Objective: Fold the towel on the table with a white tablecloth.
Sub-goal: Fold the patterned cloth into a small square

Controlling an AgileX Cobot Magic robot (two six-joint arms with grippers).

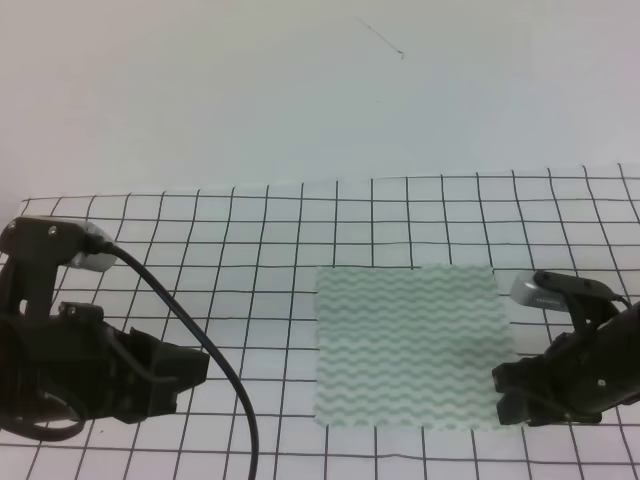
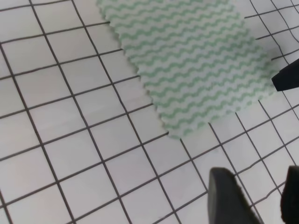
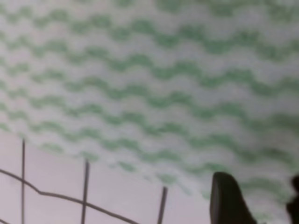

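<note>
While flat on the white tablecloth, towel edges grid-aligned, nearly square; right hand parted at its corner.

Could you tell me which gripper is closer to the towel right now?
The right gripper, at the towel's near right corner; the left gripper sits apart over bare grid.

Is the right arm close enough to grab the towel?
Probably yes. The right gripper sits right at the towel's near right corner, fingers over its edge, with nothing between them. The towel lies flat on the tablecloth.
</note>
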